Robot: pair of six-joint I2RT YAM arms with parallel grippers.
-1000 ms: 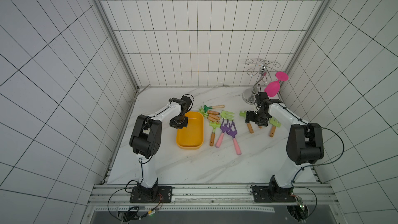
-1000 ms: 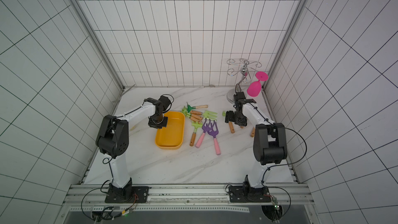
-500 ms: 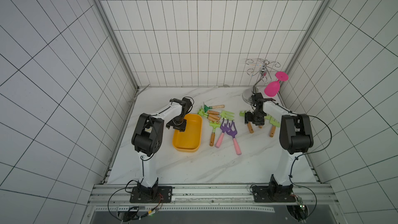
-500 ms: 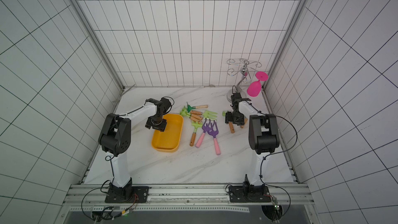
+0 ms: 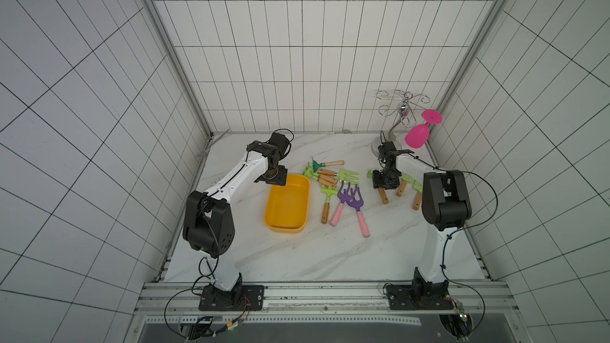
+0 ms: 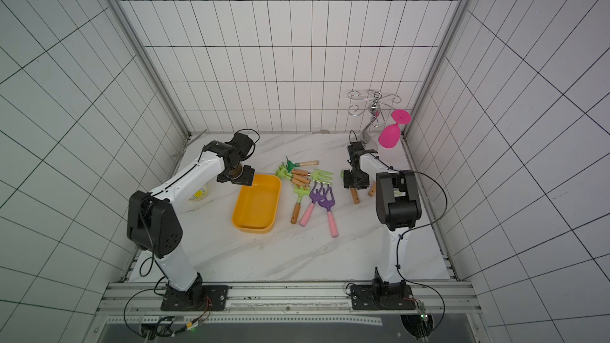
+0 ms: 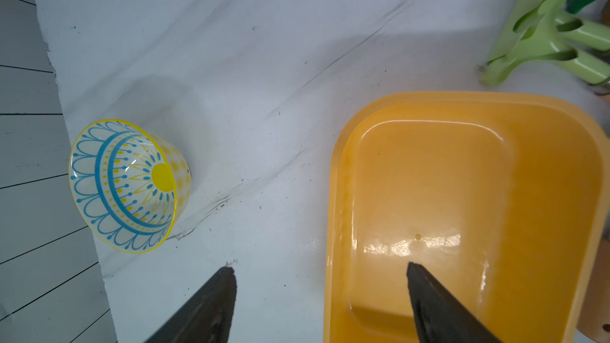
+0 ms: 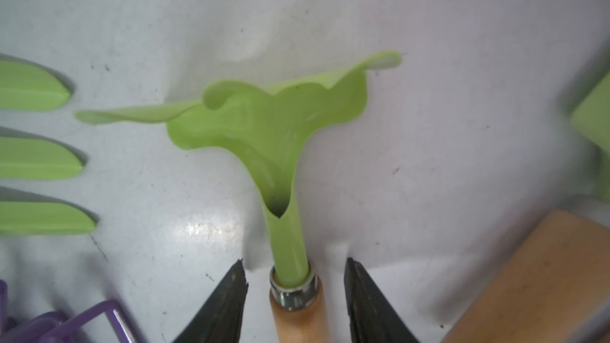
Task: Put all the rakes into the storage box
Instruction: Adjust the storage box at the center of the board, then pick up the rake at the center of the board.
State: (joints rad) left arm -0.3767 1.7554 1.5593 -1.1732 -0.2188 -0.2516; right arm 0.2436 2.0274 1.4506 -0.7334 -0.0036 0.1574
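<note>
Right tool: jaws are held partly spread, one on either side of the metal collar where the wooden handle meets the neck of the light-green toy rake. A strip of tabletop is seen between each finger and the collar, so no contact is made out and nothing is pinched. The rake is laid flat on the white marble-patterned tabletop, toward the right edge, head pointing at the far edge. In both top views it is mostly covered by the tool.

Left tool: jaws are spread wide and nothing is held. The jaws are held well above the rim of the shallow yellow-orange plastic storage box at its far left corner. One finger is over bare tabletop, the other over the box floor. The rim is not touched. The storage box is placed left of centre, its length running far to near.

Also noted:
- Two purple rakes with pink handles lie between the box and the right tool.
- A white bowl with a blue-and-yellow pattern sits by the left edge.
- A pink plastic goblet is hung on a chrome wire rack at the far right corner.
</note>
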